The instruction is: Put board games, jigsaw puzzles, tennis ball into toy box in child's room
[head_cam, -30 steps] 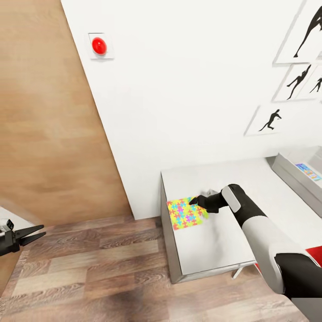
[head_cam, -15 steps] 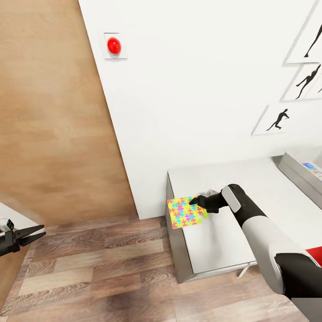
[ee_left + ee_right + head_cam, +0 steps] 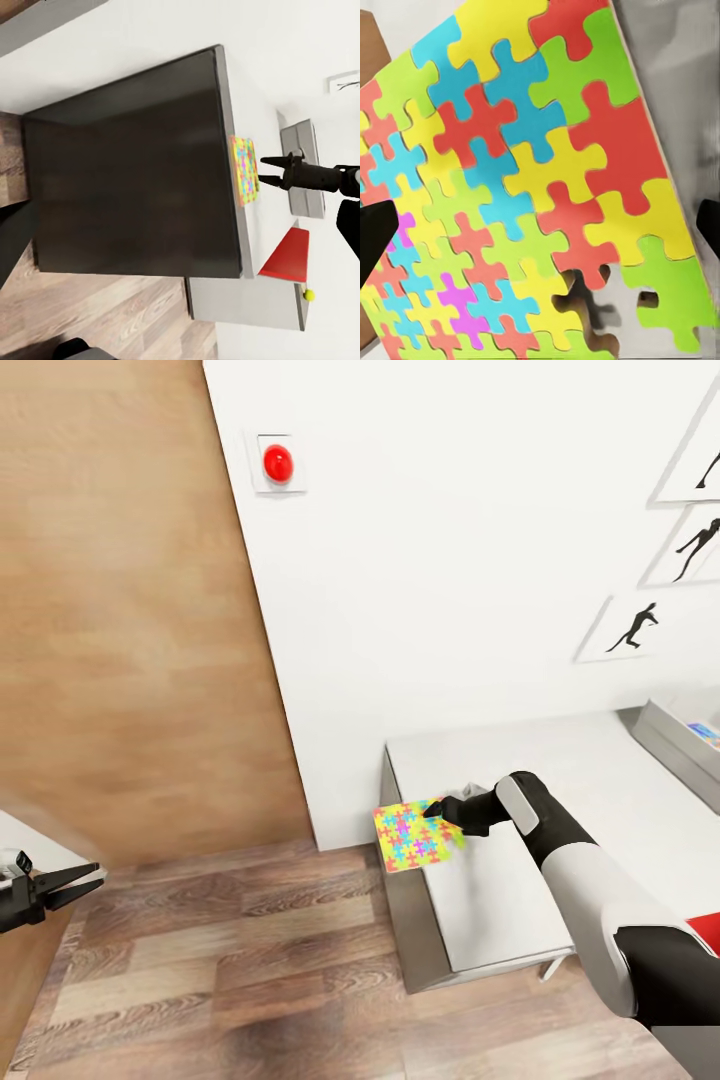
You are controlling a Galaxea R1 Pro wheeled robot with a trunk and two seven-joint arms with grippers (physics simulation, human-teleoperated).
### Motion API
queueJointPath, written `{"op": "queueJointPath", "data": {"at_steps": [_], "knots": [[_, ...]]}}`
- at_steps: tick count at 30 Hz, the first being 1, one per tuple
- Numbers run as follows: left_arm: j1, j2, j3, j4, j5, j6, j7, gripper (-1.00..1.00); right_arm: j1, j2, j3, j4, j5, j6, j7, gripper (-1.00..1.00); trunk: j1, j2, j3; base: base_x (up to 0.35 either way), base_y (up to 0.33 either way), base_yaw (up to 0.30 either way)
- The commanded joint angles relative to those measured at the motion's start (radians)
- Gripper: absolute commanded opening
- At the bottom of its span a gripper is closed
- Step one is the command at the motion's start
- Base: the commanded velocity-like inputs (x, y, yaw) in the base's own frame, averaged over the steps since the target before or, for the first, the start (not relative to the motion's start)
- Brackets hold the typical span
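Table [image 3: 620, 800]: grey top, at 4 o'clock in the head view. Toy box [image 3: 675, 745]: on the table at 3 o'clock. Jigsaw puzzle [image 3: 413, 836]: overhangs the table's left edge, with the right gripper open at its right edge. Left gripper [image 3: 85, 880]: at 8 o'clock, fingers spread, empty.

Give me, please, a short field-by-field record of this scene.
right end effector: open at the edge of the jigsaw puzzle
jigsaw puzzle: juts past the end of the table; a few pieces missing
left end effector: open, empty, above the wood floor
toy box: on the table, well apart from the puzzle
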Motion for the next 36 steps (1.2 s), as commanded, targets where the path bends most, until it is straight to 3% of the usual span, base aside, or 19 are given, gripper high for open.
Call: {"op": "queueJointPath", "data": {"at_steps": [1, 27, 32, 36], "knots": [[-0.001, 0.000, 0.000, 0.000, -0.001, 0.010, -0.004, 1.00, -0.001, -0.001, 0.004, -0.001, 0.000, 0.003, 0.001, 1.00, 0.001, -0.002, -0.001, 0.000, 0.014, -0.120], [-0.001, -0.001, 0.000, 0.000, -0.001, 0.010, -0.004, 1.00, 0.000, -0.015, 0.002, -0.025, 0.004, -0.002, 0.095, 1.00, 0.001, -0.002, 0.030, 0.000, 0.002, -0.179], [-0.001, -0.001, 0.000, 0.000, -0.001, 0.010, -0.004, 1.00, 0.023, -0.015, 0.001, -0.086, -0.002, -0.001, 0.106, 1.00, 0.001, -0.002, 0.037, 0.000, 0.000, -0.187], [-0.001, -0.002, 0.000, 0.000, -0.001, 0.010, -0.004, 1.00, 0.080, -0.016, -0.002, -0.206, -0.007, 0.002, 0.144, 1.00, 0.001, -0.002, 0.042, 0.000, 0.000, -0.187]]}}
